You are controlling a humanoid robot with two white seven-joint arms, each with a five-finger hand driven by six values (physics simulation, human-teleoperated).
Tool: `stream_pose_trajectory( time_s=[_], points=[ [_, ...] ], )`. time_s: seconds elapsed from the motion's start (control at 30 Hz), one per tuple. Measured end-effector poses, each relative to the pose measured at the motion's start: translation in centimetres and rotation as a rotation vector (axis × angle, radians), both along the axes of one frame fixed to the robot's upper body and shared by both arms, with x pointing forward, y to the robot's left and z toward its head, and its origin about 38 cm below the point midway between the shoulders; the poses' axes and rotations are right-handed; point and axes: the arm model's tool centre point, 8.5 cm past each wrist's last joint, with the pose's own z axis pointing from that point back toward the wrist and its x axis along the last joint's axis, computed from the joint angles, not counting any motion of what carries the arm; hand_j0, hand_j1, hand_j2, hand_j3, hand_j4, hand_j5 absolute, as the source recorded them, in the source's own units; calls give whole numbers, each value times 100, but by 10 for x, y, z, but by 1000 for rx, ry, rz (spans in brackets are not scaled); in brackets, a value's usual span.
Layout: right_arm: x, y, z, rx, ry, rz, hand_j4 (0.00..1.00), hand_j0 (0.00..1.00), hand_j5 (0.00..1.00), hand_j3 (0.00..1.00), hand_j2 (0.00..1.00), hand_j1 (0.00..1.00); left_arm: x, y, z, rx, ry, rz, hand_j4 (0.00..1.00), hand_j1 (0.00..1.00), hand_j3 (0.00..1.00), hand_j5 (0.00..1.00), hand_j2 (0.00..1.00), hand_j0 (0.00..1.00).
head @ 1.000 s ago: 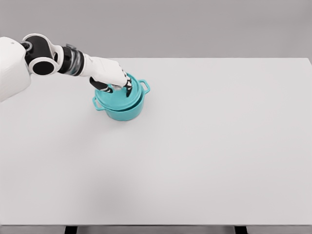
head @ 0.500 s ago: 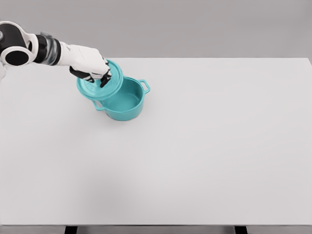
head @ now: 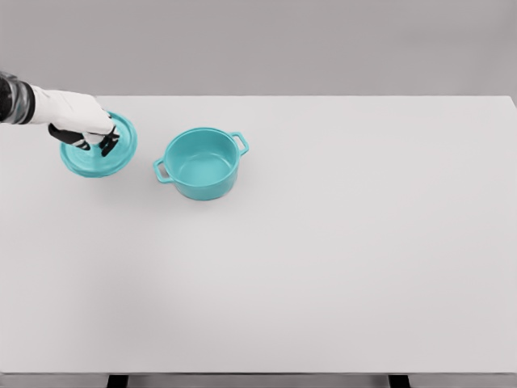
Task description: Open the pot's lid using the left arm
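Note:
A teal pot (head: 202,164) with two side handles stands uncovered on the white table (head: 339,242), left of the middle, and its inside is empty. Its teal lid (head: 101,149) is well to the left of the pot, tilted and held just over the table. My left hand (head: 89,133) reaches in from the left edge and is shut on the lid's top, with dark fingertips curled over its knob. The knob itself is hidden under the hand. The right arm is out of view.
Only the pot and lid are on the table. The table's front edge runs along the bottom of the view, and a plain grey wall is behind.
My left hand lifted the lid off the pot and carried it leftward, away from the pot. The pot stayed in place and now shows its open inside.

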Motion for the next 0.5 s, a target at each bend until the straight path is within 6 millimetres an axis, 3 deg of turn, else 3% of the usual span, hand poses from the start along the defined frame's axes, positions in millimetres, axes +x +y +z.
stream_pose_trajectory(
  time_s=[0.07, 0.13, 0.2, 0.23, 0.5],
  points=[
    [0, 0, 0, 0, 0, 0, 100, 100, 100, 100, 100, 100, 5, 0, -11, 11, 15, 17, 43, 43, 43, 43, 43, 43],
    [0, 0, 0, 0, 0, 0, 100, 100, 100, 100, 100, 100, 8, 1, -21, 18, 31, 36, 54, 54, 54, 54, 54, 54],
    [0, 0, 0, 0, 0, 0, 100, 100, 100, 100, 100, 100, 10, 2, -23, 20, 33, 46, 82, 82, 82, 82, 82, 82],
    [0, 0, 0, 0, 0, 0, 100, 100, 100, 100, 100, 100, 11, 2, -24, 21, 34, 49, 89, 89, 89, 89, 89, 89],
    [0, 0, 0, 0, 0, 0, 100, 100, 100, 100, 100, 100, 13, 6, -21, 20, 29, 67, 100, 100, 100, 100, 100, 100]
  ],
)
